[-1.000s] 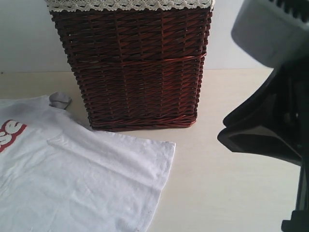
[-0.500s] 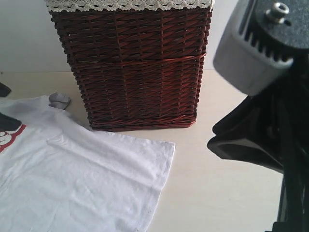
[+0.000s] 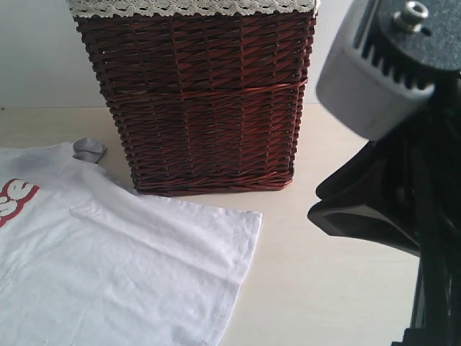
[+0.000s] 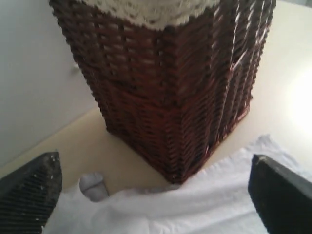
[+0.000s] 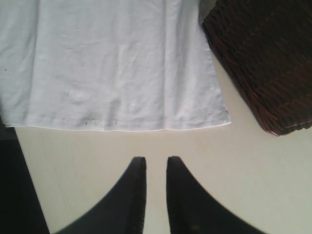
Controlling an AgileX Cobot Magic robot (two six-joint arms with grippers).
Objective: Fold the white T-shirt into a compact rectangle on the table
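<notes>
The white T-shirt (image 3: 108, 267) lies spread flat on the table (image 3: 338, 288), its red patch (image 3: 16, 198) at the left edge and its grey sleeve beside the basket. My left gripper (image 4: 156, 200) is rising high above the table, its jaws wide open and empty. My right gripper (image 5: 156, 163) hangs over bare table a little short of the shirt's hem (image 5: 126, 127), its fingers a narrow gap apart with nothing between them. The right arm (image 3: 403, 144) fills the right of the exterior view.
A tall dark brown wicker basket (image 3: 202, 108) with a white lace-trimmed liner (image 3: 194, 7) stands at the back of the table, touching the shirt's edge. It also shows in the left wrist view (image 4: 170, 87) and the right wrist view (image 5: 263, 58). A pale wall (image 3: 36, 50) is behind.
The right arm has shifted only slightly. A dark shape that showed at the left edge half a second ago is gone. The shirt has not moved.
</notes>
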